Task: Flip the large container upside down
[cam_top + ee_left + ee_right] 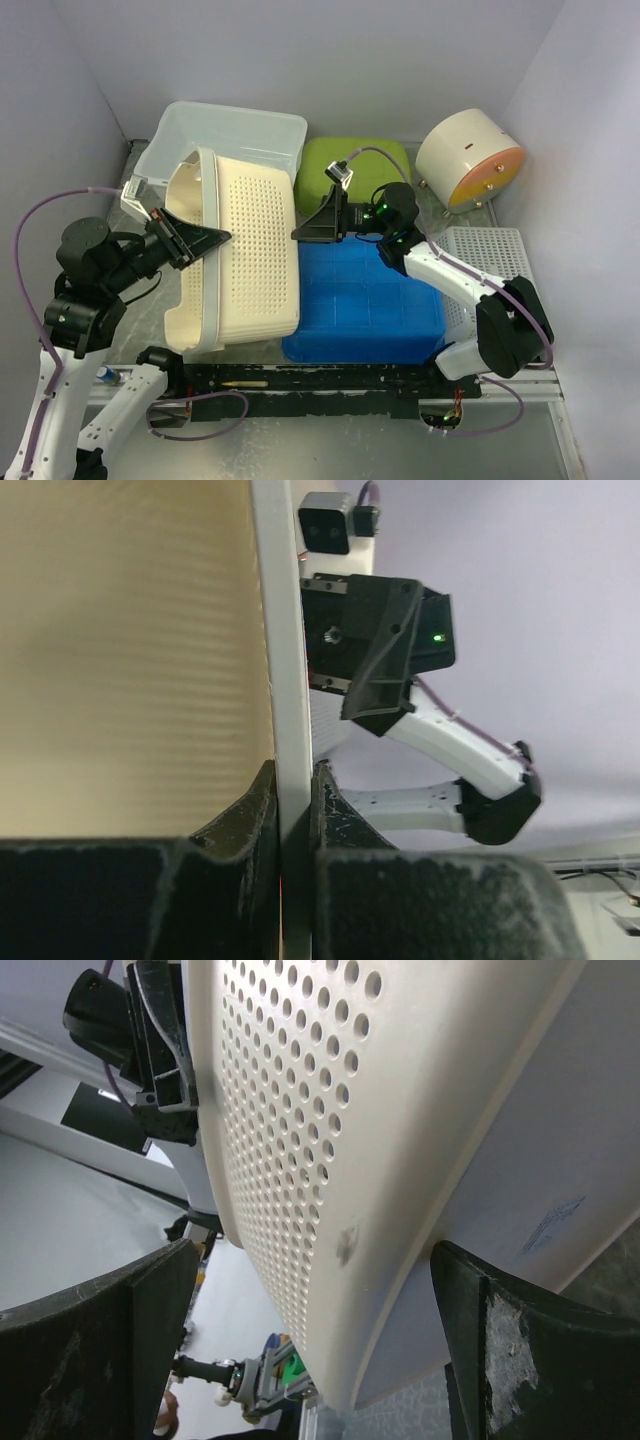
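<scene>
The large container is a cream perforated basket [250, 255], tipped on its side with its smooth bottom facing right. My left gripper [205, 238] is shut on its white rim [285, 680], one finger on each side of the rim wall. My right gripper [310, 228] is open just right of the basket's bottom, fingers spread wide. In the right wrist view a perforated side wall and the smooth bottom show between the two open fingers [110, 1330], close to them.
A clear plastic bin [235, 135] stands behind the basket. A blue tray [370, 305] lies under and right of it, a green lid [355, 165] behind that. A round cream drum [468, 158] and a white perforated tray [485, 255] sit at the right.
</scene>
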You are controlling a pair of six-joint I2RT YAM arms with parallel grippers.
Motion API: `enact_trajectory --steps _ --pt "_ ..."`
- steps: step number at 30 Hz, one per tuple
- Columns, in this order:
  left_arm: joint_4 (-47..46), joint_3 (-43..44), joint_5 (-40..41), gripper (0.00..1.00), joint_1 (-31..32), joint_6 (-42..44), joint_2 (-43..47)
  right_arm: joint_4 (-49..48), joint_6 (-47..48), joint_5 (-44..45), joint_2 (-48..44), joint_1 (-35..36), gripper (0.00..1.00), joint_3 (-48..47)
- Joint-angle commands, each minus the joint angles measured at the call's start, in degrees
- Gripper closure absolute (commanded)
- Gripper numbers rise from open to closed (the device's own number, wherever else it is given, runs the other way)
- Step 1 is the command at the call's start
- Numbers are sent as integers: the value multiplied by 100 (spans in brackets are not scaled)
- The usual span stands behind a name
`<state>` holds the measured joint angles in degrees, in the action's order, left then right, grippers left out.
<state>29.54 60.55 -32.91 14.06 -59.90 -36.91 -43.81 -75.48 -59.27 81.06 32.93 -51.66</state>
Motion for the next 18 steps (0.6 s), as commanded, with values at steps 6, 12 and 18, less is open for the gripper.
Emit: enact_trajectory --steps 6,12,18 --pt "1977 18 147 93 140 1581 -862 -771 47 -130 -703 671 0 -208" --pt "2471 227 578 49 140 1907 -1023 -193 386 -94 -968 669 0 -215" --pt "2983 610 1213 15 140 2344 -1210 -485 224 -68 -953 701 0 -180"
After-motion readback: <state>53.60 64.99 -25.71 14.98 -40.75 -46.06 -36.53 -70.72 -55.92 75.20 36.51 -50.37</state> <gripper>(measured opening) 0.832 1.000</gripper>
